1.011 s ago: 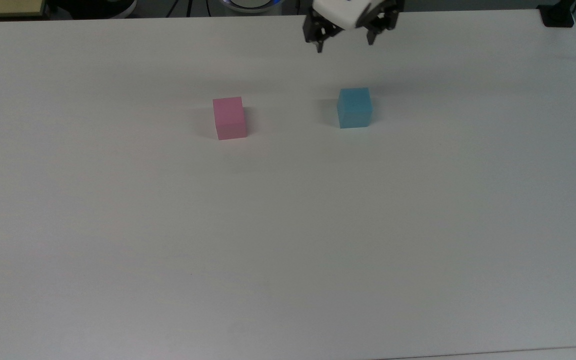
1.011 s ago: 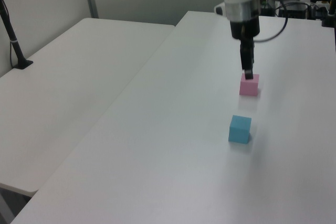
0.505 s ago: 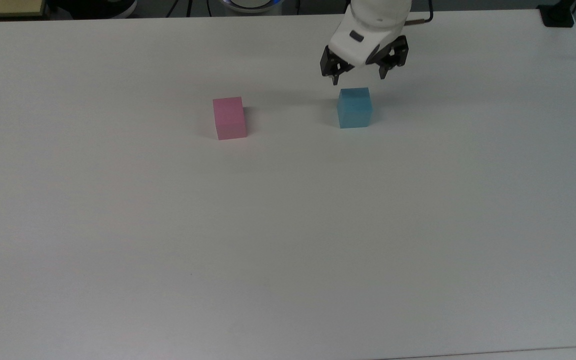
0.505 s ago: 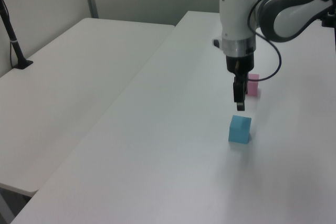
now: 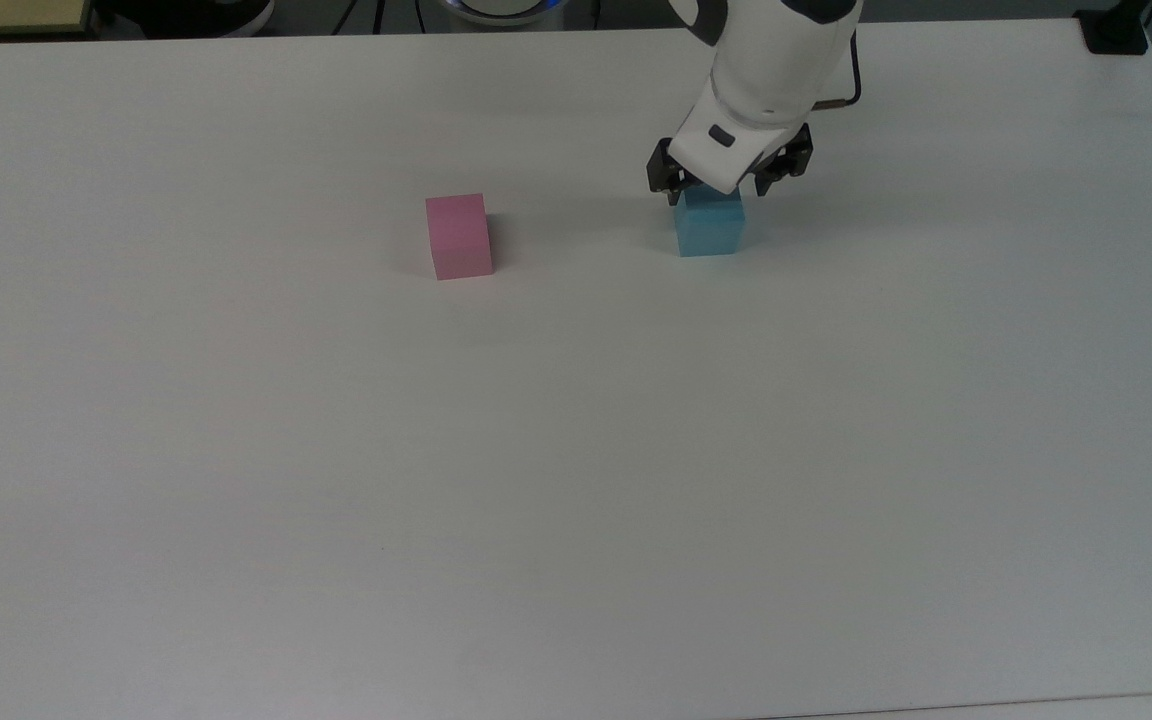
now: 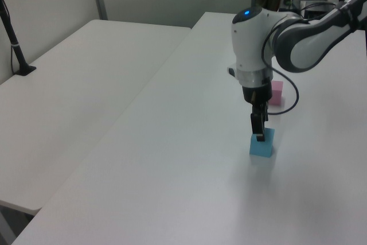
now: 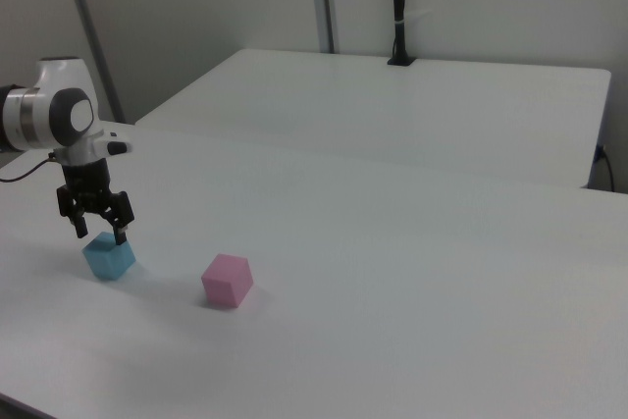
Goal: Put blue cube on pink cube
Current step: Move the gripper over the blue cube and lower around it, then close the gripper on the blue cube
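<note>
Gripper (image 5: pixel 718 193) lowered onto the blue cube (image 5: pixel 711 228)
Since half a second ago it dropped; fingers spread wide astride the cube top, gripping nothing. Pink cube (image 5: pixel 459 236) unmoved, well apart.

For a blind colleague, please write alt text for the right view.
A white robot arm holds its open tool just above a blue cube at the right view's left edge, on a white table. A pink cube sits apart, to the blue cube's right.
</note>
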Available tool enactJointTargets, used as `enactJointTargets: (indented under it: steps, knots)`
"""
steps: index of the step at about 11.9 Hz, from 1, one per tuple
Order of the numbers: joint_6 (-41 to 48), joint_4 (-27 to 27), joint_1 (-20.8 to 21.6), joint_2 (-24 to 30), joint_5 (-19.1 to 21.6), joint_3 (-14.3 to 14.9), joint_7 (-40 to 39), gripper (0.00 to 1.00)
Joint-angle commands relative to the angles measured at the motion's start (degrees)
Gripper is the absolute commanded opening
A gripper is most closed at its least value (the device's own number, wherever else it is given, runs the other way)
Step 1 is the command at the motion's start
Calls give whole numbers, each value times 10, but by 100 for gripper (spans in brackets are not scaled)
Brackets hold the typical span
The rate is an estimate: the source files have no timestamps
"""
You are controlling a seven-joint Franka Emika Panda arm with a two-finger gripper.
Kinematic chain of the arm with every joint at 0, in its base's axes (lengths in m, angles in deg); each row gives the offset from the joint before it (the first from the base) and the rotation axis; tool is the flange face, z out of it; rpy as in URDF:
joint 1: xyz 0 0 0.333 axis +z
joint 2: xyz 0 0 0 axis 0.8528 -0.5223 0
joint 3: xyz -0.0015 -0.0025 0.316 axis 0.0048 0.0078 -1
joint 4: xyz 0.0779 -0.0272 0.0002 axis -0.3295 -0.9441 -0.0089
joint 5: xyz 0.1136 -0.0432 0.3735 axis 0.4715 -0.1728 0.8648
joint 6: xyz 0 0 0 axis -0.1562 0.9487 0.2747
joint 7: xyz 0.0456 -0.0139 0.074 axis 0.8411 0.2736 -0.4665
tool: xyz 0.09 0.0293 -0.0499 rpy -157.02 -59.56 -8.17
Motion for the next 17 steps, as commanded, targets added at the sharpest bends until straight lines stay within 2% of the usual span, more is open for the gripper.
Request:
enactJointTargets:
  steps: [1,4,5,7,8,9,12,17]
  knots:
    - [-17,-7,7,-11,-20,-2,30,100]
    - [-20,-6,8,-21,-20,-2,32,100]
    - [-19,-5,8,-22,-20,-2,41,96]
    - [-18,-4,9,-26,-21,-2,47,55]
    - [-18,-3,9,-28,-22,-2,47,38]
    - [-14,-2,13,-27,-25,-3,47,32]
    - [0,1,11,-22,-25,-4,45,28]
    - [165,89,-14,31,-9,-2,-16,28]
